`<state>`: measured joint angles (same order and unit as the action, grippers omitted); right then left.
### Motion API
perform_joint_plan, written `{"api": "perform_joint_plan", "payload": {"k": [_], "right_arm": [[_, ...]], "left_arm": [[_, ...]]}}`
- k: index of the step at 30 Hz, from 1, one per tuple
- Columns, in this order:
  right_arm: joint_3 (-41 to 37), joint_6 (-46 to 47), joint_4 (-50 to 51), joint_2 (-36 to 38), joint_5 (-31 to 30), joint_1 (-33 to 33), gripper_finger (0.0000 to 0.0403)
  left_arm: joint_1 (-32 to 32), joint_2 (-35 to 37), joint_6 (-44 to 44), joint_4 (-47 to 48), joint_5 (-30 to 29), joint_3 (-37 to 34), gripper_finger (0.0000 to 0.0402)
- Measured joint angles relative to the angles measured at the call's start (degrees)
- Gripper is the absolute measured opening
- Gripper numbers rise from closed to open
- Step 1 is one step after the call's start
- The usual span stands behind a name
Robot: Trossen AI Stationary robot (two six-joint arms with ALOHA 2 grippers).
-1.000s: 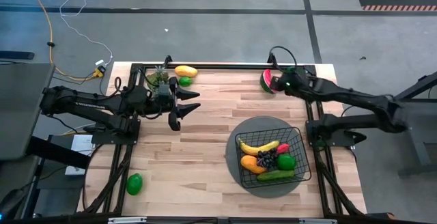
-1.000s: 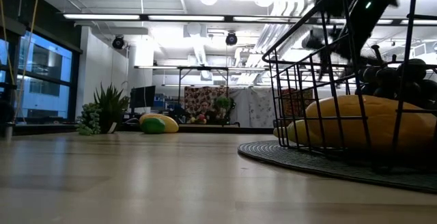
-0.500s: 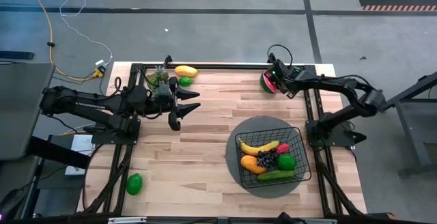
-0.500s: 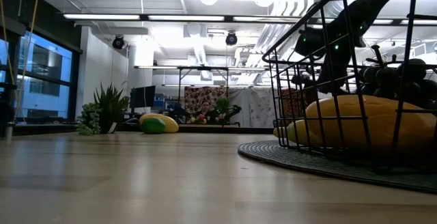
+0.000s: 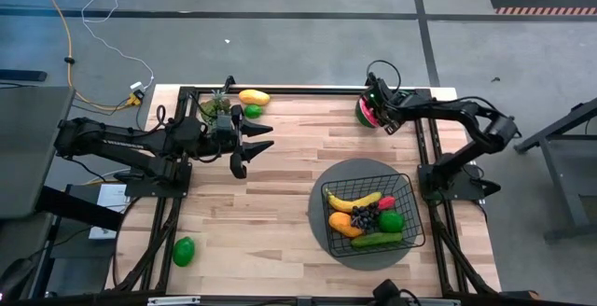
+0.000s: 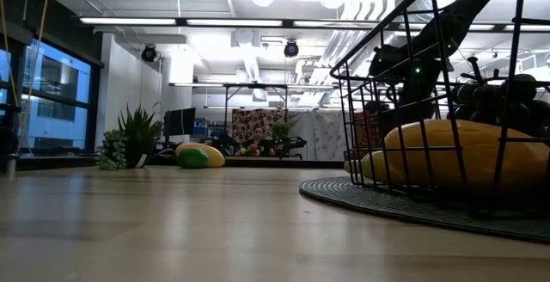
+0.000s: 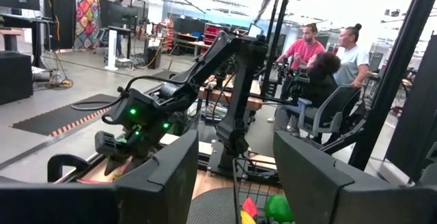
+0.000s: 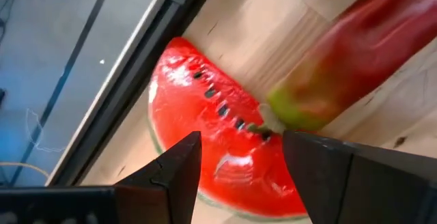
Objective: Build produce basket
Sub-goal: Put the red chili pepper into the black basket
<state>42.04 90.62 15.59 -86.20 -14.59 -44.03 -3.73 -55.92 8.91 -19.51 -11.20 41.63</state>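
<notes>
Since the earlier frame, the right arm is folded back, and its gripper (image 5: 378,113) is brought over the watermelon slice (image 5: 363,111) at the upper right of the desk (image 5: 280,185); its fingers (image 8: 171,173) are spread open, straddling the slice beside a chili (image 8: 341,67). The left gripper (image 5: 250,144), open, is unmoved at upper left. The basket (image 5: 371,215) sits lower right. No writing is readable.

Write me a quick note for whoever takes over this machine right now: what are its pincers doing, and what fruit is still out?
Right pincer: open, over the watermelon slice at the table's far edge, next to a red chili.
Left pincer: open, empty, waiting at upper left.
Done: basket on its grey mat holds banana, grapes and other pieces.
Left: watermelon slice, mango and lime at the far edge, green fruit at the near left corner.
</notes>
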Motion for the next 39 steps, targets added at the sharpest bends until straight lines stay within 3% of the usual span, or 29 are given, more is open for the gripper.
{"api": "perform_joint_plan", "payload": {"k": [12, 29, 39], "right_arm": [[0.0, 3.4, -2.1, -2.9, 0.4, -0.8, 0.0120], [0.0, 4.9, 0.6, -2.9, -0.2, -2.9, 0.0082], [0.0, 4.9, 0.7, -2.9, -0.2, -2.9, 0.0019]], "left_arm": [[0.0, 0.0, 0.6, 0.0, -0.2, 0.0, 0.0179], [0.0, 0.0, 1.0, 0.2, -0.6, 0.0, 0.0179], [0.0, 0.0, 1.0, 0.5, -0.6, 0.0, 0.0179]]}}
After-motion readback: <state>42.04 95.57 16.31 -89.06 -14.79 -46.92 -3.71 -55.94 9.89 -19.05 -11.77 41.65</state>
